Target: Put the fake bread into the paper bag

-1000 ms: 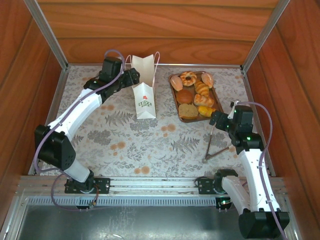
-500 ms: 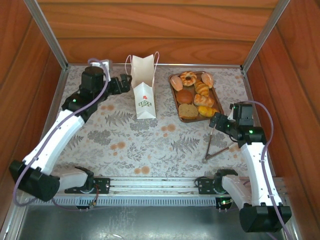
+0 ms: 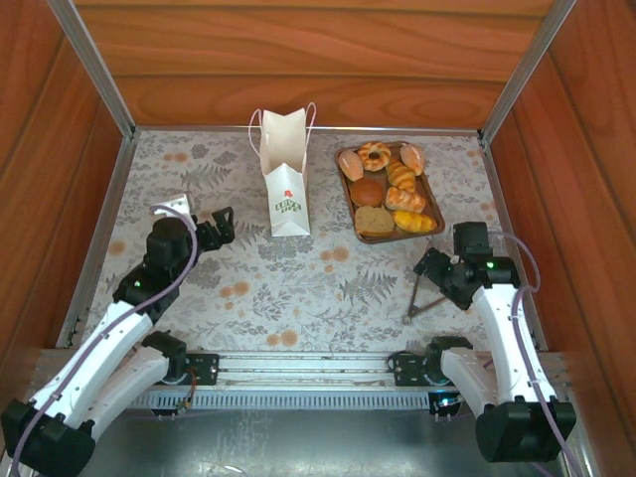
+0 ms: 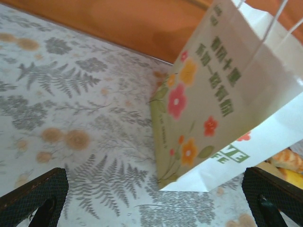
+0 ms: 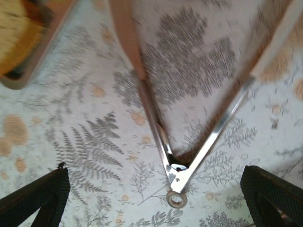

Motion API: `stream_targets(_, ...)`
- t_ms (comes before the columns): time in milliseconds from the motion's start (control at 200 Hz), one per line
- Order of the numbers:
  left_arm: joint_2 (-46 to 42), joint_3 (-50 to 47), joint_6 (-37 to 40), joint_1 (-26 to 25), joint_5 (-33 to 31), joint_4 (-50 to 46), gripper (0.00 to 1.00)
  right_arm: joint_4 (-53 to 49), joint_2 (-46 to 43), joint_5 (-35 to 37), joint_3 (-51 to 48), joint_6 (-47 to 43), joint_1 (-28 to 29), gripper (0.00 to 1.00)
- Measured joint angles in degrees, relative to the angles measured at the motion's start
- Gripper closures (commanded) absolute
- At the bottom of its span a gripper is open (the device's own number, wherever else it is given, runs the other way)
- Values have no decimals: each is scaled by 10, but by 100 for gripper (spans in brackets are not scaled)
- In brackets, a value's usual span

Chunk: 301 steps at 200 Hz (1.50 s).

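The white paper bag (image 3: 285, 189) stands upright at the back centre; in the left wrist view its flowered side (image 4: 222, 90) fills the upper right. Several fake bread pieces (image 3: 388, 189) lie on a brown tray (image 3: 381, 239) to the bag's right, among them a twisted ring (image 3: 375, 155) and a square slice (image 3: 374, 221). My left gripper (image 3: 214, 231) is open and holds nothing, high over the table and left of the bag's base, apart from it (image 4: 156, 208). My right gripper (image 3: 434, 266) is open over the metal tongs (image 5: 175, 165), with the hinge between its fingers (image 5: 42, 194).
The tongs (image 3: 427, 293) lie spread open on the flowered tablecloth, near-right of the tray. The tray's corner with the bread slice (image 5: 14, 33) shows at the upper left of the right wrist view. Wooden walls and metal rails enclose the table on three sides.
My left arm drew back from the bag's top edge toward the near left and lowered, its jaws opening fully. My right gripper moved nearer, over the tongs. Bag and bread stayed put.
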Motion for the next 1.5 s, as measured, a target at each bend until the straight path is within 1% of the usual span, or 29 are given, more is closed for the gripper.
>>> stream_targets(145,-56,-33,4,0,-37,-12,0,28,24,-13,-58,35,0,0)
stream_targets(370,-97,-37,48,0,-85,-44,0,82,79,-3,-82,51,2,0)
stream_targets(595,-89,-38,76,2,-113,-47,0,134,120,19,-96,57,12,0)
stream_targets(830,-55,-43,89,5,-114,-45,0,163,176,43,-96,52,18,0)
stream_targets(1090,-50,-45,90,22,-112,-40,0,180,224,61,-79,46,19,0)
stream_targets(1125,-49,-45,91,23,-111,-40,0,182,230,61,-79,46,19,4)
stream_targets(1180,-48,-45,92,26,-110,-38,0,184,242,61,-77,47,19,4)
stream_targets(1265,-46,-45,92,28,-110,-38,0,182,259,61,-67,48,20,9)
stream_targets(1304,-45,-45,92,30,-110,-38,0,182,266,61,-62,48,22,9)
stream_targets(1309,-45,-45,92,30,-110,-38,0,182,267,61,-61,48,22,10)
stream_targets(1329,-45,-45,92,30,-110,-38,0,182,269,61,-60,48,22,13)
stream_targets(1389,-44,-45,92,32,-108,-38,0,182,275,61,-56,48,22,17)
stream_targets(1504,-40,-45,92,34,-108,-38,0,183,284,59,-50,47,22,19)
